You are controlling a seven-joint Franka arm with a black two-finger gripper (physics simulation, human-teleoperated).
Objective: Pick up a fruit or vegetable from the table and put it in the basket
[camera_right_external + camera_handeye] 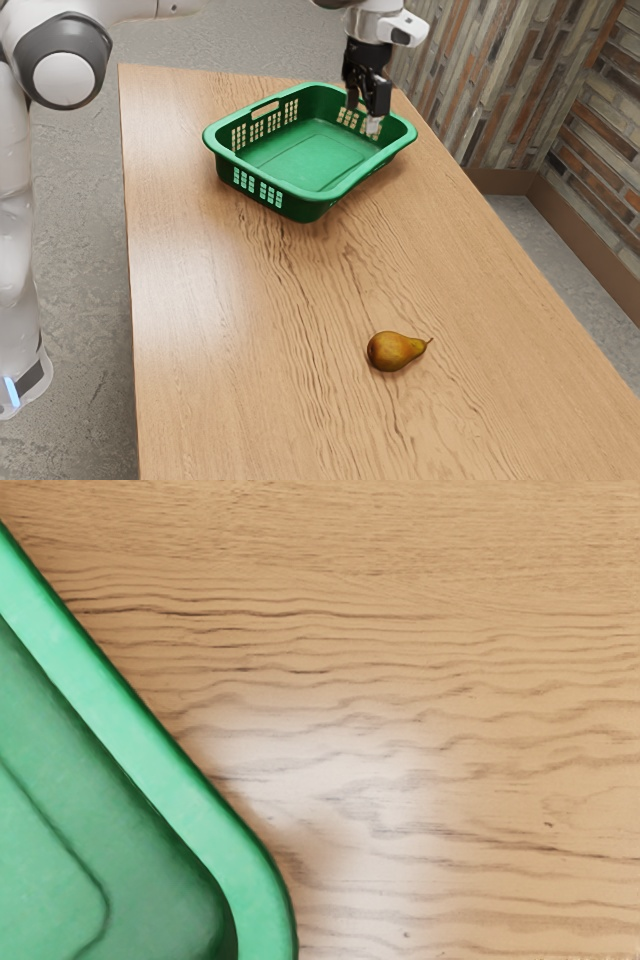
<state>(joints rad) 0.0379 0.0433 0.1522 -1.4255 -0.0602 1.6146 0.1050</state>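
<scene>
A yellow-brown pear [396, 350] lies on its side on the wooden table [230, 330], nearest the exterior camera, a little closer to the table's edge on the exterior view's right than to the one on its left. Its stem points toward that right edge. Well beyond it, near the table's far edge, sits a green basket [311, 199]. Farther still, the black gripper [363, 115] hangs at the basket's far right part, fingers apart, nothing between them.

The step in hand is reaching the pear. The hand should first rise clear of the rim, then travel toward the table's near end. Best to centre above the round body, fingers straddling it across the stem line, and descend straight. Closing high or off-centre could make it roll; the tapering neck offers poorer hold.
</scene>
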